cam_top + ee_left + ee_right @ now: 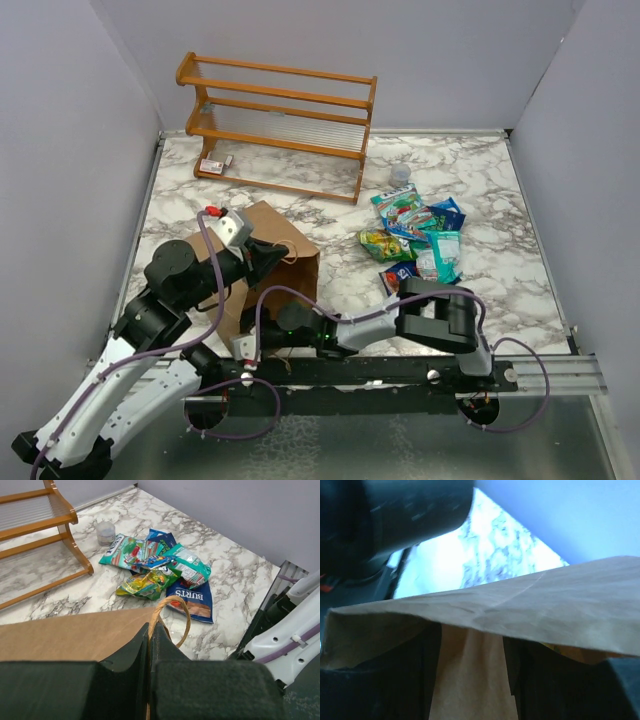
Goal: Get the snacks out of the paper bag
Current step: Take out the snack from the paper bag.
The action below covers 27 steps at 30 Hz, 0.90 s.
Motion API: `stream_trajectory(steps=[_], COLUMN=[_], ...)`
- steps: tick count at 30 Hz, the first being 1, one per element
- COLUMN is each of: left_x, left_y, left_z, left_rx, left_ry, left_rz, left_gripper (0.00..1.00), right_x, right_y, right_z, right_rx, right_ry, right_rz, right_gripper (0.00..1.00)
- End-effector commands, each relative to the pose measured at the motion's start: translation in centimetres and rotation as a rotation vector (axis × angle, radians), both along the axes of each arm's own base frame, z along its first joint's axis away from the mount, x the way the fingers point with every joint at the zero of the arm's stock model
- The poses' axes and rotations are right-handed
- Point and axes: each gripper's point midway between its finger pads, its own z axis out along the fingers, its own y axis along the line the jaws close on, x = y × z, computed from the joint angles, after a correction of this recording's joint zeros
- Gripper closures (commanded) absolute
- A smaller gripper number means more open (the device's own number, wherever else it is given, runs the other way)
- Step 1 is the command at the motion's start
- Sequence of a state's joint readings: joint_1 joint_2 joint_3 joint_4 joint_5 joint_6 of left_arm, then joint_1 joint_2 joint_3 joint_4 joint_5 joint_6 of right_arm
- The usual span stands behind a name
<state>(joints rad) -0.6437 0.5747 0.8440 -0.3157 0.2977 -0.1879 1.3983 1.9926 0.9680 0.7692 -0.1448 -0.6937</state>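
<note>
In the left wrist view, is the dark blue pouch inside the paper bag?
No, the dark blue pouch lies flat on the marble table, outside the paper bag and beyond its handle.

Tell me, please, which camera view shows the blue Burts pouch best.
The left wrist view: the pouch lies mostly uncovered, its label readable. The top view shows it small, partly hidden by the right arm. The right wrist view shows only the bag, not the pouch.

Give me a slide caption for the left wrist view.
Left gripper clamped on the paper bag by its handle, snacks heaped on the marble table beyond.
</note>
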Motion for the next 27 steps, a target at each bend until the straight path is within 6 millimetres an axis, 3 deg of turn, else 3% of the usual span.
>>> stream_trajectory(steps=[1, 7, 12, 15, 18, 21, 27], left_x=[-1.2, -1.5, -1.0, -0.6, -0.5, -0.4, -0.2], left_y=[0.6, 1.6, 1.3, 1.4, 1.7, 1.8, 0.9], left_z=[0.7, 0.8, 0.2, 0.2, 0.4, 0.9, 1.9], left_rx=[-0.027, -0.059, -0.075, -0.071, -0.079, -0.105, -0.137], left_ry=[-0.043, -0.087, -0.1, -0.1, -0.102, -0.108, -0.112], left_rz=[-0.014, 0.025, 0.029, 0.046, 0.064, 0.078, 0.046], left_gripper=[1.0, 1.0, 1.0, 1.0, 1.0, 1.0, 1.0], right_x=[2.6, 4.2, 4.5, 4.1, 4.2, 3.0, 2.3], right_y=[2.6, -0.8, -4.2, -5.7, -6.0, -5.6, -4.2], right_z=[3.4, 3.4, 0.4, -0.3, -1.1, -1.3, -1.9], right_rx=[0.137, 0.15, 0.109, 0.119, 0.106, 0.123, 0.183], right_ry=[-0.034, 0.071, 0.287, 0.398, 0.573, 0.746, 0.988], right_rz=[-0.136, -0.277, -0.42, -0.464, -0.569, -0.572, -0.614], right_gripper=[0.49, 0.48, 0.5, 0.55, 0.65, 0.76, 0.76])
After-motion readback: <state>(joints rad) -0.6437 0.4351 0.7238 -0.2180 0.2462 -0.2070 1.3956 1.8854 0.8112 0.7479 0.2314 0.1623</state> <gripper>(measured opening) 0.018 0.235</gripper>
